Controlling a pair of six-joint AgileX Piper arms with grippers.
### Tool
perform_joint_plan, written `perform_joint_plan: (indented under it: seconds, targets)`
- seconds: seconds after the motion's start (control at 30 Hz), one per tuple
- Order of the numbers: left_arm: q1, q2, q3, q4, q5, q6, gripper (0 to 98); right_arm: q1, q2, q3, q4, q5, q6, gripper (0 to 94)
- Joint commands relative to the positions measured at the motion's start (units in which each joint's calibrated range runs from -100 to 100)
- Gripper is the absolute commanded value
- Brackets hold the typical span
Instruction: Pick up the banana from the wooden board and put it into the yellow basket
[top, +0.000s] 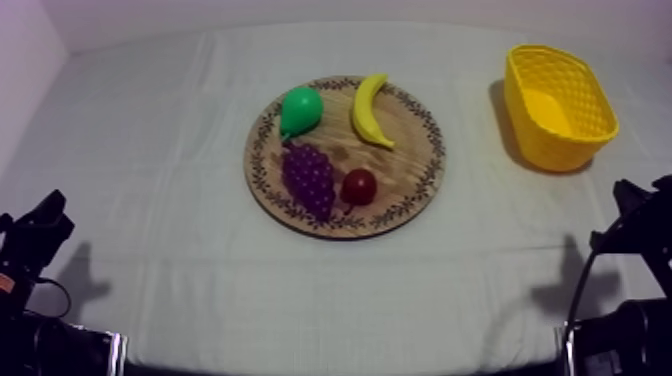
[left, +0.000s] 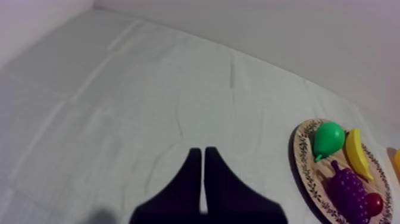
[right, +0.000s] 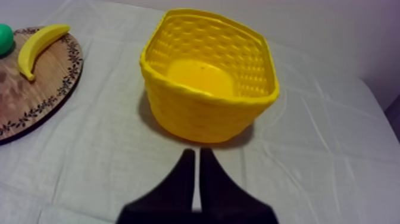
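A yellow banana (top: 371, 110) lies on the round wooden board (top: 415, 190) toward its back right, beside a green pear (top: 300, 110). The yellow basket (top: 558, 105) stands at the table's right and is seen up close in the right wrist view (right: 209, 113), with nothing in it. My left gripper (left: 203, 156) is shut, its fingers pressed into a narrow wedge over bare cloth, well left of the board (left: 302, 156). My right gripper (right: 197, 156) is shut too, just short of the basket's near wall. Both arms rest low at the table's front corners, left (top: 35, 235) and right (top: 635, 215).
Purple grapes (top: 309, 178) and a small red fruit (top: 359, 186) share the board's front half. The banana (right: 37, 47) and board rim (right: 59, 89) lie left of the basket. Open cloth spreads across the table's left side and front.
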Motion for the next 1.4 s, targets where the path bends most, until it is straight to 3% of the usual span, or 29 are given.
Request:
perform_joint_plan:
  seconds: [0.0,0.83,1.13,1.37]
  targets:
    - [-0.01,-0.03,0.02,0.01,-0.05,0.02,0.1,0.02,0.01,0.03,-0.03,-0.05,0.01,0.5]
    - [-0.01,-0.03,0.02,0.01,-0.05,0.02,0.1,0.02,0.01,0.03,-0.03,-0.05,-0.02,0.5]
    - [-0.01,-0.03,0.02,0.01,-0.05,0.02,0.1,1.36,-0.06,0.03,0.21,0.92,-3.69,0.5]
    - [-0.01,-0.03,0.02,0.01,-0.05,0.01,0.1,0.99,2.05,-1.92,1.52,2.60,-3.79,0.5]
